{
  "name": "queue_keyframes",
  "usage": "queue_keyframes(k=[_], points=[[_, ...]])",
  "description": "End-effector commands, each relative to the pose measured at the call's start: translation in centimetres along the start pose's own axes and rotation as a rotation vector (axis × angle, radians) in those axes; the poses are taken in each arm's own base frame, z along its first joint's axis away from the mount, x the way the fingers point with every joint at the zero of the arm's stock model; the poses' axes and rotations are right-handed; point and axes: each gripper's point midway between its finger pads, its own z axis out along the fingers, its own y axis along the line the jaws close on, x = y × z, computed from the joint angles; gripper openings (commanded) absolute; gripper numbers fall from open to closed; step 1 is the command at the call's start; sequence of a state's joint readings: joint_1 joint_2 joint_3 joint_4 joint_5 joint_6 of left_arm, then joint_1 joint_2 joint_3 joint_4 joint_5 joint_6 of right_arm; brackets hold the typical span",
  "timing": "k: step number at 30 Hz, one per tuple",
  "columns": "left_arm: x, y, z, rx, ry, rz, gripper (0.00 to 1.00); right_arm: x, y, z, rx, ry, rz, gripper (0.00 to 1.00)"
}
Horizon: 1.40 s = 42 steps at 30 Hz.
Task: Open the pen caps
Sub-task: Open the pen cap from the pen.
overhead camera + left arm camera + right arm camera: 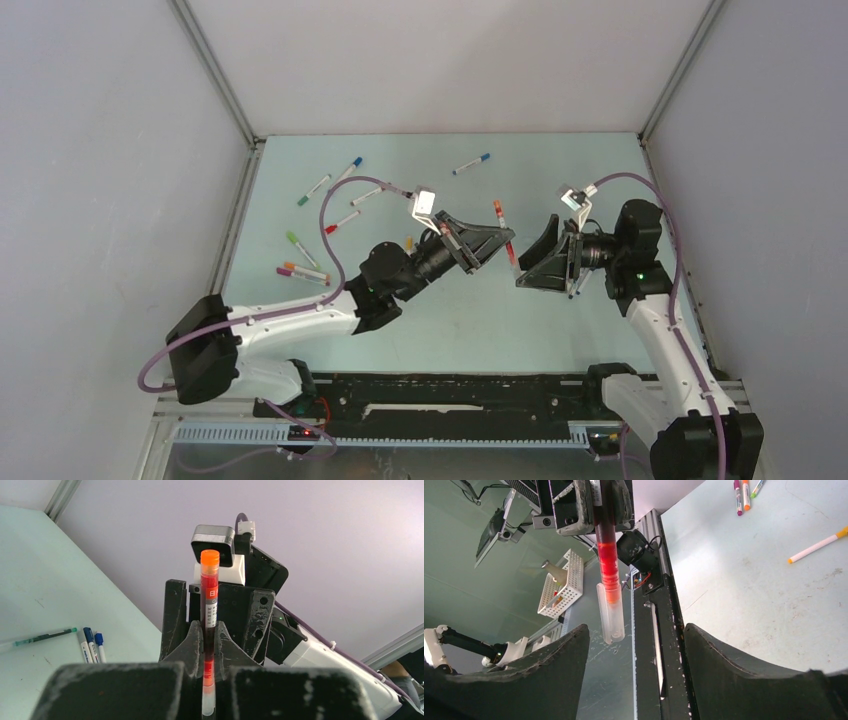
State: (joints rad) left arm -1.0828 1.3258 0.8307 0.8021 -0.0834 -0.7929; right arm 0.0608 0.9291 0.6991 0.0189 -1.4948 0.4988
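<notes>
Loose pens [318,225]: scattered on the left, at the back centre and on the right of the table, caps on, well clear.
Left gripper [505,243]: pinching the red pen [505,240] mid-barrel, held in the air between the arms.
Cap [210,559]: clear, on the pen's lower end (in the left wrist view).
Right gripper [528,270]: spread, just beside the pen, holding nothing.
Advice: centre the right jaws on the cap, pull along the barrel's axis.
Obstacles: none near; the grippers sit close together.
</notes>
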Motion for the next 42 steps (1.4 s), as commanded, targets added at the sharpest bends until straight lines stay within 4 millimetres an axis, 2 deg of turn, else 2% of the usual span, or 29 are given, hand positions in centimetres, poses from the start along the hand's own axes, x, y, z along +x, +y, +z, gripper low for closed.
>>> queue_keyframes(k=[1,7,13,16,18,20,22,25,28,31,35,37,39,42], points=[[-1.5,-1.0,-0.1,0.037,-0.052,0.009,0.0,-0.6,0.7,-0.1,-0.013,0.0,-0.033,0.72],[-1.2,-1.1,0.3,0.05,-0.04,-0.002,0.0,-0.6,0.9,0.3,-0.034,0.014,-0.021,0.71],[-0.8,-0.9,0.6,0.045,-0.035,-0.016,0.0,-0.8,0.6,0.7,-0.04,0.019,-0.009,0.61],[-0.8,-0.8,0.6,0.043,-0.035,-0.019,0.0,-0.9,0.6,0.8,-0.043,0.021,-0.002,0.48],[-0.8,-0.7,0.7,0.039,-0.037,-0.018,0.0,-0.7,0.6,0.9,-0.045,0.025,0.002,0.36],[-0.9,-0.6,0.6,0.032,-0.04,-0.014,0.0,-0.6,0.6,0.9,-0.045,0.026,0.004,0.22],[-1.1,-0.5,0.6,0.023,-0.051,-0.009,0.0,-0.6,0.6,0.9,-0.045,0.026,-0.001,0.03],[-2.1,-0.2,0.5,-0.004,-0.092,0.014,0.0,-0.7,0.6,0.8,-0.043,0.023,-0.014,0.0],[-5.5,0.5,0.1,-0.05,-0.215,0.068,0.0,-0.5,0.3,0.8,-0.035,0.021,-0.009,0.0],[-11.1,1.4,-0.3,-0.092,-0.372,0.122,0.0,0.1,-0.1,0.8,-0.032,0.028,0.006,0.0],[-18.7,1.2,-0.4,-0.119,-0.526,0.202,0.0,0.6,-0.4,1.0,-0.034,0.03,0.033,0.0],[-21.0,0.6,-0.5,-0.127,-0.57,0.231,0.0,0.9,-0.7,1.1,-0.032,0.03,0.048,0.0],[-22.4,-0.2,-0.5,-0.122,-0.594,0.251,0.0,1.0,-0.9,1.1,-0.027,0.029,0.053,0.0],[-22.6,-0.6,-0.7,-0.118,-0.573,0.276,0.0,0.9,-1.4,1.1,-0.007,0.018,0.038,0.0]])
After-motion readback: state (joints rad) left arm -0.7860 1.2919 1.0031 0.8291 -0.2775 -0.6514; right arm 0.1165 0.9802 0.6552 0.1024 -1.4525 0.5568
